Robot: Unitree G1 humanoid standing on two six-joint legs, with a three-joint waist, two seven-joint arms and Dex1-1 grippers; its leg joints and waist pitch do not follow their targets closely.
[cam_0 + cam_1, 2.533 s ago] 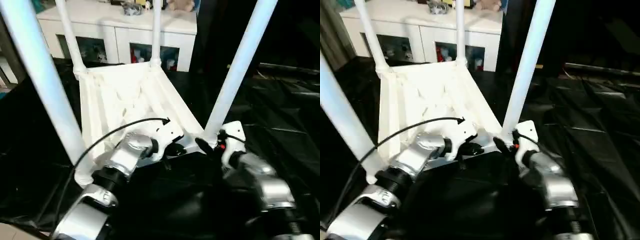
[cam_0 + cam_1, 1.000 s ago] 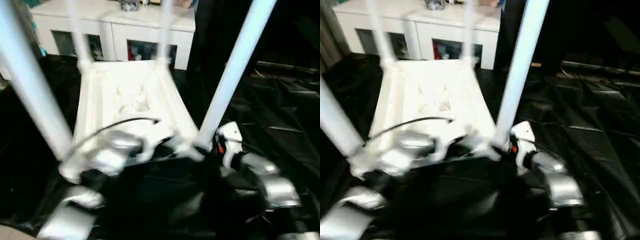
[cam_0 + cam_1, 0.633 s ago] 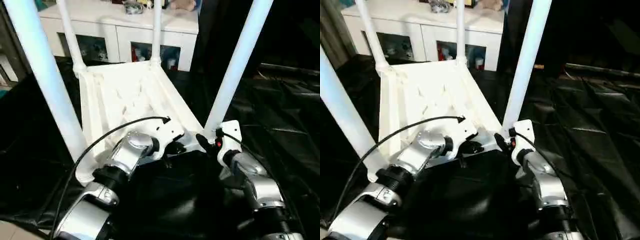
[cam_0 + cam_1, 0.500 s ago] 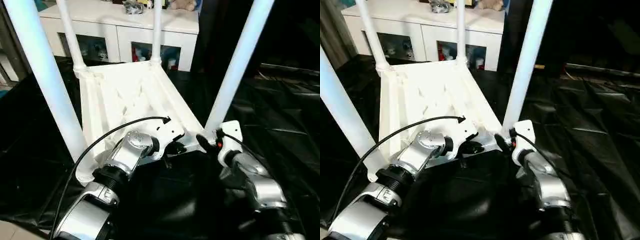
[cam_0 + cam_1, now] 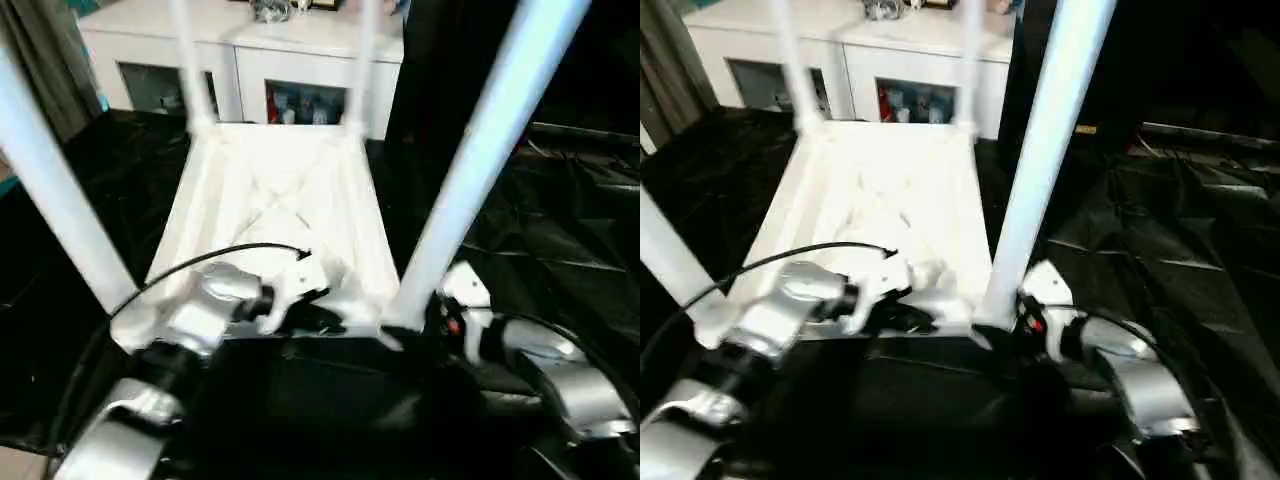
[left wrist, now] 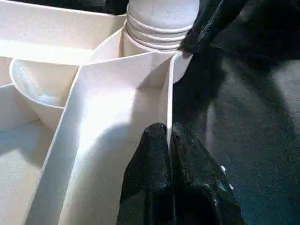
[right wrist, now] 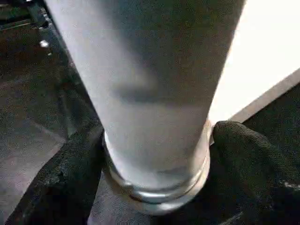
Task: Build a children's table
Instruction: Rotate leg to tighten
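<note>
The children's table lies upside down, its white ribbed top (image 5: 270, 200) flat on the black cloth and its four legs standing up. My left gripper (image 6: 169, 140) is at the top's near edge, shut on the thin rim wall (image 6: 168, 93). My right gripper (image 7: 157, 136) is at the foot of the near right leg (image 5: 480, 160). Its black fingers (image 7: 70, 173) stand spread on either side of the leg's collar, close against it. The near left leg (image 5: 50, 190) rises beside my left forearm. The far legs (image 5: 185, 60) are blurred.
A white cabinet (image 5: 240, 40) with glass doors stands behind the work. Crinkled black cloth (image 5: 560, 230) covers the surface all round. A black cable (image 5: 200, 262) arcs over my left wrist.
The table has swung round on the cloth. Both grippers stay at the table's near edge, left on the rim, right at the leg's foot.
</note>
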